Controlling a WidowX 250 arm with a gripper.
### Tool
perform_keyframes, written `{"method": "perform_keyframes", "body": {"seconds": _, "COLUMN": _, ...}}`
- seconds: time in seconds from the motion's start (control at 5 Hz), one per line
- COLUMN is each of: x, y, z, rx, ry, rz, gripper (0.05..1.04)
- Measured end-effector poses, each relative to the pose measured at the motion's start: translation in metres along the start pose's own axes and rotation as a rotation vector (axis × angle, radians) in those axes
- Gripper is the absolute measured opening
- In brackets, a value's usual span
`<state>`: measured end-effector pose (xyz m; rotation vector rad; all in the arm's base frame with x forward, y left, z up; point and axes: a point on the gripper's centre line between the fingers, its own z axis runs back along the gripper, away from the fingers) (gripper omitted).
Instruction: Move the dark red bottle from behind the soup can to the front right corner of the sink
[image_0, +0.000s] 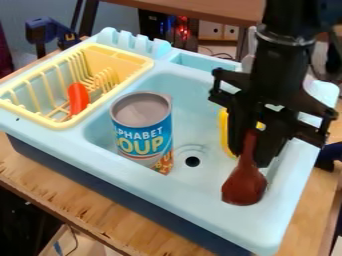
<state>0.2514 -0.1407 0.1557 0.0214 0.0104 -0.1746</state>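
The black gripper (251, 151) hangs over the right part of the light blue toy sink (188, 102), shut on the handle of a dark red-brown spoon (244, 184). The spoon's rounded end points down, near the sink's front right inner wall; whether it touches the basin cannot be told. Left of the gripper stands an upright soup can (142, 131) with a blue label, on the left side of the basin. A yellow object (224, 133) is partly hidden behind the gripper.
A yellow dish rack (143, 60) sits at the sink's left end, with an orange-red object (78, 98) inside. The basin's dark drain hole (192, 161) lies between can and spoon. The sink stands on a wooden table (73, 202), with a blue clamp (50, 31) behind its left side.
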Motion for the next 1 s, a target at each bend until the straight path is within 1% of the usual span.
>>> {"method": "perform_keyframes", "body": {"seconds": 0.2, "x": -0.004, "y": -0.002, "z": -0.004, "rx": -0.013, "ry": 0.031, "rz": -0.016, "gripper": 0.68}}
{"method": "perform_keyframes", "body": {"seconds": 0.4, "x": -0.002, "y": -0.006, "z": 0.008, "rx": -0.045, "ry": 0.034, "rz": -0.039, "gripper": 0.961}}
{"method": "perform_keyframes", "body": {"seconds": 0.6, "x": -0.002, "y": -0.008, "z": 0.042, "rx": -0.095, "ry": -0.034, "rz": -0.037, "gripper": 1.005}}
{"method": "perform_keyframes", "body": {"seconds": 0.8, "x": -0.024, "y": 0.004, "z": 0.079, "rx": -0.089, "ry": -0.095, "rz": -0.027, "gripper": 1.001}}
{"method": "perform_keyframes", "body": {"seconds": 1.0, "x": -0.047, "y": 0.019, "z": 0.102, "rx": -0.054, "ry": -0.113, "rz": -0.077, "gripper": 1.001}}
